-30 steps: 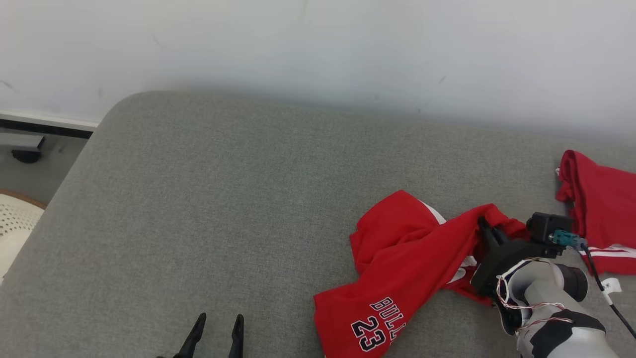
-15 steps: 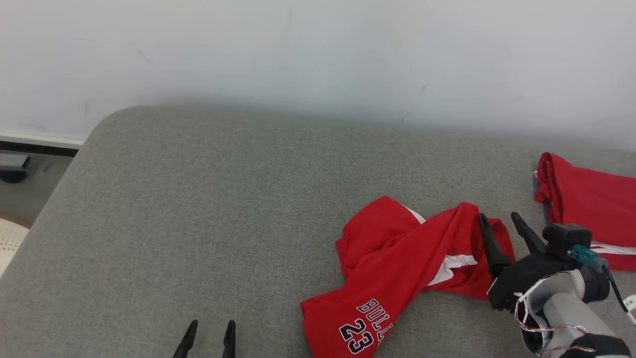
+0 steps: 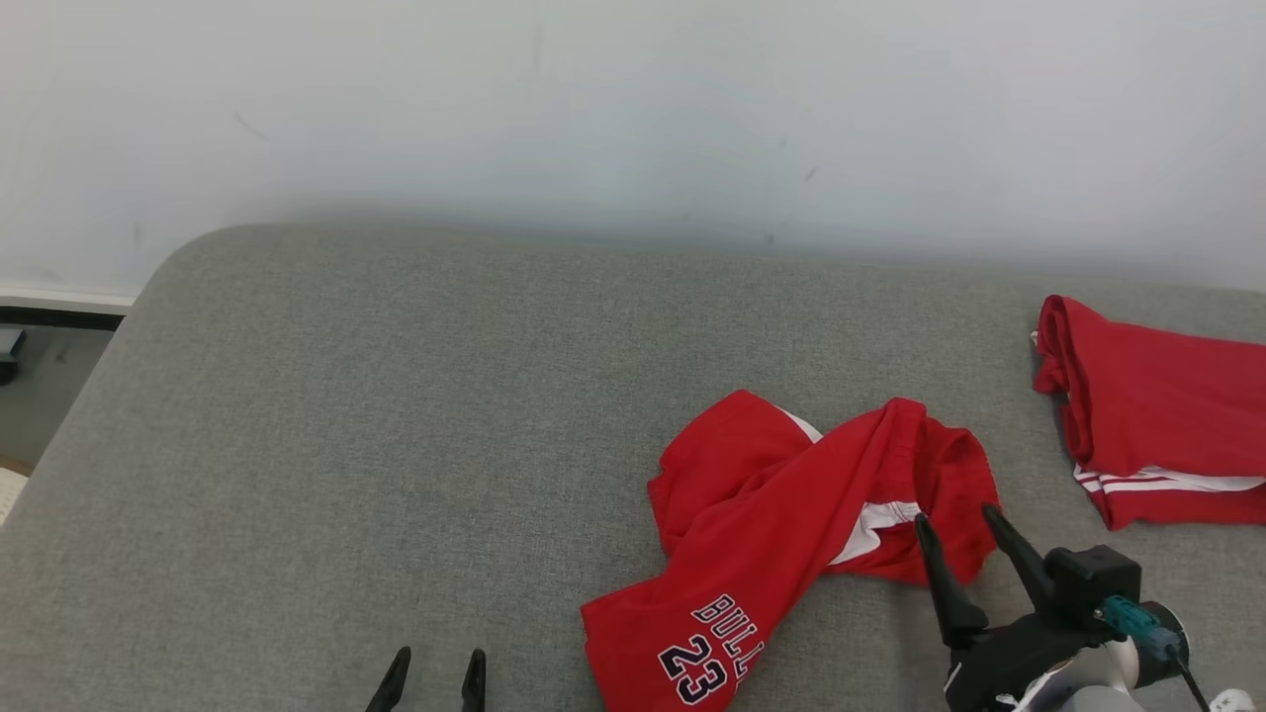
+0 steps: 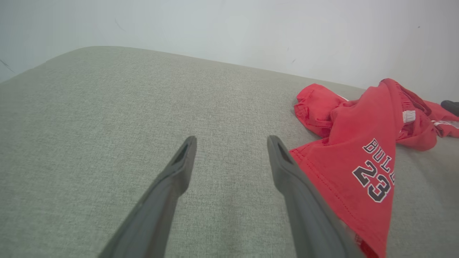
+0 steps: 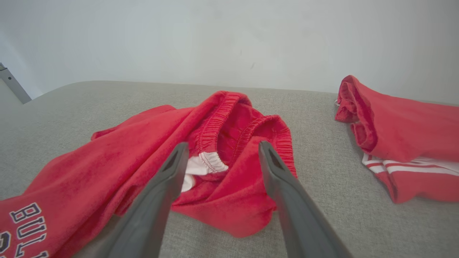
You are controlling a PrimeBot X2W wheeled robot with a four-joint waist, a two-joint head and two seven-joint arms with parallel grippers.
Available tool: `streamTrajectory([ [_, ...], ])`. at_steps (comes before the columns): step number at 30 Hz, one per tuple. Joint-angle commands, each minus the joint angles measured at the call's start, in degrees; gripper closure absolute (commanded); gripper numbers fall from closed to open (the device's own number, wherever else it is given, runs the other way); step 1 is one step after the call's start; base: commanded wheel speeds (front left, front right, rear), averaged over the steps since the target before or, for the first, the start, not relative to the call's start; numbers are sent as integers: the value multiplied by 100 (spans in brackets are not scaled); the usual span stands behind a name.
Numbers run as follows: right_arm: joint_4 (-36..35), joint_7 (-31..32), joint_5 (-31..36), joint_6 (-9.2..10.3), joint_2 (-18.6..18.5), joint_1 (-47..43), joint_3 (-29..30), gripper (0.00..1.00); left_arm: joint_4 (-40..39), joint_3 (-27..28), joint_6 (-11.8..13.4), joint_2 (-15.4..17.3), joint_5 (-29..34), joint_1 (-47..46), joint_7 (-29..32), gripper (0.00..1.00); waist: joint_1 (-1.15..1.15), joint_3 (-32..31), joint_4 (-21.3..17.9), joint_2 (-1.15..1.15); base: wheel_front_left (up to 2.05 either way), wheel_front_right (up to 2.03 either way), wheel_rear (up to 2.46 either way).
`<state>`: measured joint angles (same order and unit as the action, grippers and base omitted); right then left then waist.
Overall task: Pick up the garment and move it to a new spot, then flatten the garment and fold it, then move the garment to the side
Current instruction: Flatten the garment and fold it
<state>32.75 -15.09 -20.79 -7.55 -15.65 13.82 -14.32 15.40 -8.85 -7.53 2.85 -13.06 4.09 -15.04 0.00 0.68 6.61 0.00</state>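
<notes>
With the crumpled red basketball shorts (image 3: 791, 524) lying on the grey fabric cushion (image 3: 396, 415), the right pincer (image 3: 954, 515) — just beside their waistband — and the left pincer (image 3: 438, 655) are being held wide open, empty, and flattening is probably being served best by both waistband corners being gripped.

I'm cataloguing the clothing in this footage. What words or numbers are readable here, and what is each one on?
"BULL": dark, white-edged letters on the red shorts; the word runs into a fold and the rest is hidden.
"23": just below those letters on the same shorts, in the same style.
Folded garment at the right: white stripes, no readable text.
</notes>
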Motion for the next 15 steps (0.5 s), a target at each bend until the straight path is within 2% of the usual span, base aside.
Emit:
streamTrajectory([
  [1, 15, -9, 104, 11, 16, -52, -6, 0, 0, -42, 13, 5, -26, 50, -14, 0, 0, -6, 18, 0, 0, 0, 0],
  [8, 172, -10, 268, 11, -2, 177, 90, 0, 41, -380, 13, 6, -26, 67, -14, 0, 0, -35, 143, 0, 0, 0, 0],
  [15, -298, -9, 215, 11, 188, -171, 505, 0, 257, -1193, 13, 7, -71, 92, -14, 0, 0, -84, 208, 0, 0, 0, 0],
])
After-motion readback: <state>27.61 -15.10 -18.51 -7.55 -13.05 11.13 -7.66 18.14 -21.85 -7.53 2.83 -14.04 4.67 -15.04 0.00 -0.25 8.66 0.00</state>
